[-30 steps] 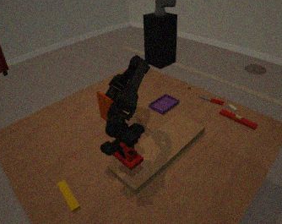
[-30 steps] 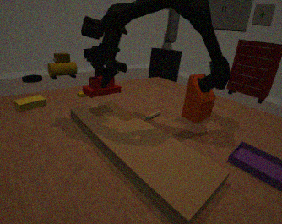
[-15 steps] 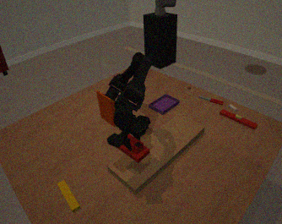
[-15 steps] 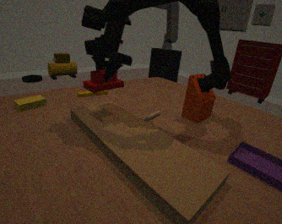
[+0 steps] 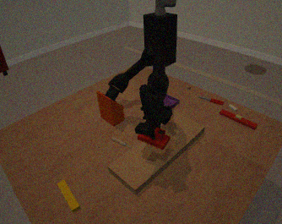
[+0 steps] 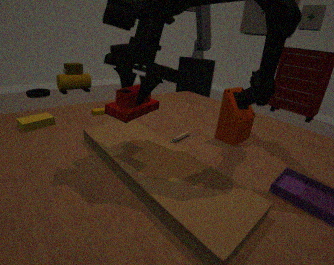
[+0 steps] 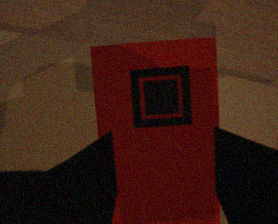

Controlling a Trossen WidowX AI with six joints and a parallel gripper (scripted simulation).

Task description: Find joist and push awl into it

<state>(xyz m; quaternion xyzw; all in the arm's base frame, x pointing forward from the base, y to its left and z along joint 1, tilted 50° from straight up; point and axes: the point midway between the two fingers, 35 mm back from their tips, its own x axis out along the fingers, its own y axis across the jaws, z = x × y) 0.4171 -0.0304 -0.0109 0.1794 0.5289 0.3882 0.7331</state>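
Observation:
My gripper (image 5: 150,131) (image 6: 132,94) (image 7: 158,132) is shut on the red stud finder (image 5: 156,139) (image 6: 131,107) (image 7: 160,150) and holds it flat, a little above the wooden floor panel (image 5: 131,172) (image 6: 210,216). In the wrist view the stud finder shows a black square mark on top, with my dark fingers on either side. The awl (image 5: 119,142) (image 6: 180,137), small and pale, lies on the floor beside the panel's edge. The purple tray (image 5: 173,101) (image 6: 310,196) lies on the floor beyond the panel, partly hidden by my arm in the top view.
An orange block (image 5: 111,108) (image 6: 234,116) stands at the arm's foot. A yellow block (image 5: 68,195) (image 6: 35,121), a red level (image 5: 238,119) and a red-handled screwdriver (image 5: 213,100) lie on the mat. A yellow compressor (image 6: 73,81) and a red cabinet (image 6: 302,83) stand by the wall.

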